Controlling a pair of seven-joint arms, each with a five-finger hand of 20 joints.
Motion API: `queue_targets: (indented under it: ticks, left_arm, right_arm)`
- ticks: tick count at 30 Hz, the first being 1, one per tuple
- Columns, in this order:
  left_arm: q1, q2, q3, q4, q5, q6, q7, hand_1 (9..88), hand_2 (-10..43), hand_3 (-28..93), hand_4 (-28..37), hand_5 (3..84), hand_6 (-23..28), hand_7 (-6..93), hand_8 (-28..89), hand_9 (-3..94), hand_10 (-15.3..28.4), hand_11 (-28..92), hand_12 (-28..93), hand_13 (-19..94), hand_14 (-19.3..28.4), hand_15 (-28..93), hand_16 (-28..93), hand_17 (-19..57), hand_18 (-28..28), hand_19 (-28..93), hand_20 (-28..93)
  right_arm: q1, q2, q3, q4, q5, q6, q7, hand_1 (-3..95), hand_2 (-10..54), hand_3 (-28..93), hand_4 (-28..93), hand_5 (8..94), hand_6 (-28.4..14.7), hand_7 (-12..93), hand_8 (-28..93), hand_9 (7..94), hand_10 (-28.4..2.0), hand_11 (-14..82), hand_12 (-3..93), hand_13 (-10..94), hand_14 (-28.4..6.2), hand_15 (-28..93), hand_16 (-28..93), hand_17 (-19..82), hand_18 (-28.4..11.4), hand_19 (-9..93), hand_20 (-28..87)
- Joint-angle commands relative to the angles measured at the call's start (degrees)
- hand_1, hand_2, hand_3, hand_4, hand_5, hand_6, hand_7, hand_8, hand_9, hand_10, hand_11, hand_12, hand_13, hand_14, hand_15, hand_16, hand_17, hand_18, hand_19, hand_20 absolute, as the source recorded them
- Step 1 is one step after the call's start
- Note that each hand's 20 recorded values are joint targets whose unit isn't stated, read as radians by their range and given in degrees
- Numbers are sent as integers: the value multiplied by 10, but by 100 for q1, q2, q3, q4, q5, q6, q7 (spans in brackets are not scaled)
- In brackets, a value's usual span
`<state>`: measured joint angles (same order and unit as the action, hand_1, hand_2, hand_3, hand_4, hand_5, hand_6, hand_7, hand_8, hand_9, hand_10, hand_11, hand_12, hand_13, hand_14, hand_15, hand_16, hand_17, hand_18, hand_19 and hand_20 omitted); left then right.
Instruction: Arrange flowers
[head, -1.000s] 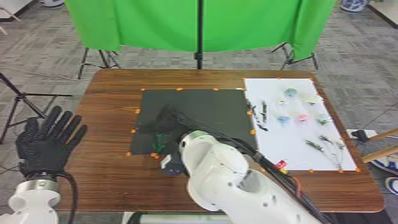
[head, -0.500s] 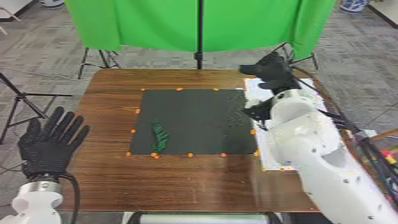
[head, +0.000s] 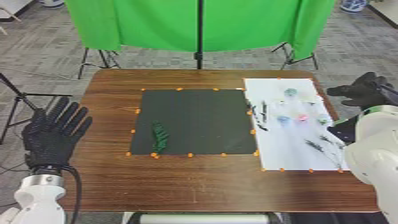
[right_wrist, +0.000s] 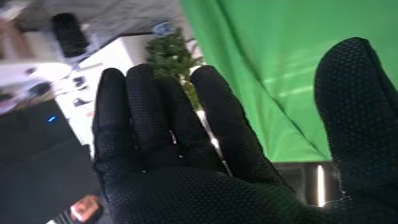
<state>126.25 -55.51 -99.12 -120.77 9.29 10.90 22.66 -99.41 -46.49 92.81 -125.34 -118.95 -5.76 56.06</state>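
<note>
- Your right robot hand (head: 360, 94), straight-fingered and empty, is beside the bench (head: 169, 185); your left robot hand (head: 51, 137) is spread.
- Between them, a green sprig (head: 160, 137) lies on a black mat (head: 200, 125); pastel flowers (head: 302, 117) lie nearer the right.
- Likely between placements; next, reach inward, pinch one stem.

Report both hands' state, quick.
Left hand: open, fingers straight, holding nothing.
Right hand: open, fingers straight, empty.
</note>
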Motion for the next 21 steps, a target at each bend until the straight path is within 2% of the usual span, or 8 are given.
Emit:
queue_targets:
  ticks: [1,2,6,14,17,21]
  left_arm:
    - [128,-31,9,-35,-58,9,30,237,127,738,-283,427,73,115,-86,351,146,212,102,260,142,301,-57,-36,125,263,118]
    - [147,-45,5,-60,-82,97,40,237,127,738,-283,427,73,115,-86,350,146,212,102,260,142,301,-57,-35,125,263,118]
    - [179,-112,6,-46,-111,80,28,237,128,738,-283,425,73,116,-86,347,147,212,102,259,142,301,-57,-36,125,263,118]
    - [139,-140,44,-28,-89,79,-32,237,128,738,-283,427,74,119,-86,348,147,213,102,260,143,304,-57,-36,125,264,118]
    - [189,-170,24,-51,-96,92,-35,237,128,738,-283,427,74,120,-86,349,147,215,102,260,143,304,-57,-36,125,264,118]
    - [149,-163,43,-22,-91,70,-57,238,128,737,-283,428,74,120,-87,349,148,215,102,260,143,304,-58,-36,125,265,118]
  right_arm:
    - [-881,113,376,133,-38,23,300,341,-95,731,-201,524,-130,98,-77,442,-284,94,161,276,-284,461,90,82,-284,537,144]
    - [-909,94,400,154,-18,-39,302,343,-95,732,-205,524,-129,99,-78,441,-284,93,162,275,-284,461,91,82,-284,538,145]
    - [-918,56,383,314,2,-213,331,336,-95,733,-217,520,-130,100,-78,437,-284,95,165,268,-284,459,92,80,-284,538,146]
    - [-913,24,284,579,-115,-285,336,331,-95,720,-251,513,-129,107,-76,429,-282,102,173,261,-284,459,97,76,-284,537,148]
    - [-892,8,243,669,-158,-456,344,336,-95,718,-264,515,-127,112,-77,429,-282,105,174,260,-284,460,98,76,-284,537,148]
    - [-953,-41,295,622,75,-771,319,345,-95,732,-277,531,-118,124,-77,437,-276,112,176,264,-279,463,99,68,-284,535,149]
